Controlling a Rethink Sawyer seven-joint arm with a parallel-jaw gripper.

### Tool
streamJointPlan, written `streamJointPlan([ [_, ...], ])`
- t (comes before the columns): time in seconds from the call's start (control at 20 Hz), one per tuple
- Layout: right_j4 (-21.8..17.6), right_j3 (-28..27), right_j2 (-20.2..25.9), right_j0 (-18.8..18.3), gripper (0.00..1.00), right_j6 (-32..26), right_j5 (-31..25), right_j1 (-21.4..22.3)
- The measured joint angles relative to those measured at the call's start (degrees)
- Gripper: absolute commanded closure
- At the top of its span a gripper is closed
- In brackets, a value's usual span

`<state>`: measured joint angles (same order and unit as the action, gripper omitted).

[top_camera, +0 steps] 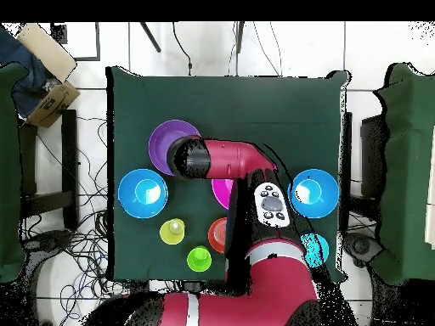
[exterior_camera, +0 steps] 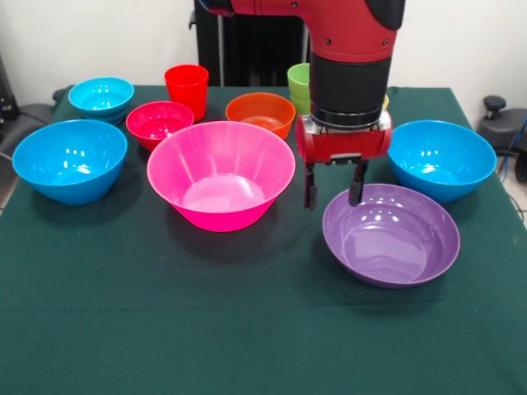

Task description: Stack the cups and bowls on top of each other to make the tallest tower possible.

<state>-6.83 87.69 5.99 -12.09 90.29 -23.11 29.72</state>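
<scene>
Worktop (exterior_camera: pixel 99 329) is green-covered, and nothing is stacked into a tower yet except possibly the cyan pair.

Pink bowl (exterior_camera: pixel 221 173), the largest, sits centre and empty. Purple bowl (exterior_camera: pixel 391 234) is on the right in the front view, empty. Two blue bowls, one at each side (exterior_camera: pixel 70 160) (exterior_camera: pixel 440 158), are both empty. Orange bowl (exterior_camera: pixel 260 113), magenta-red bowl (exterior_camera: pixel 159 123) and cyan bowl (exterior_camera: pixel 100 97) sit in the back row; the cyan one seems to rest on a second cyan bowl.

Red cup (exterior_camera: pixel 188 89) stands upright behind the magenta-red bowl. Green cup (exterior_camera: pixel 298 86) and yellow cup (top_camera: pixel 172 231) are mostly hidden by the arm in the front view.

Hand (exterior_camera: pixel 334 191) points straight down, fingers apart and holding nothing, above the purple bowl's rear rim, between the pink bowl and the right-side blue one.
</scene>
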Motion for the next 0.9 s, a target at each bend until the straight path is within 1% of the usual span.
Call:
streamJointPlan([
  [0.4,-1.22,0.31,0.12,0.0,0.0,0.0,2.9,-1.28],
  [0.9,-1.21,0.54,0.4,0.0,0.0,0.0,3.33,-1.85],
])
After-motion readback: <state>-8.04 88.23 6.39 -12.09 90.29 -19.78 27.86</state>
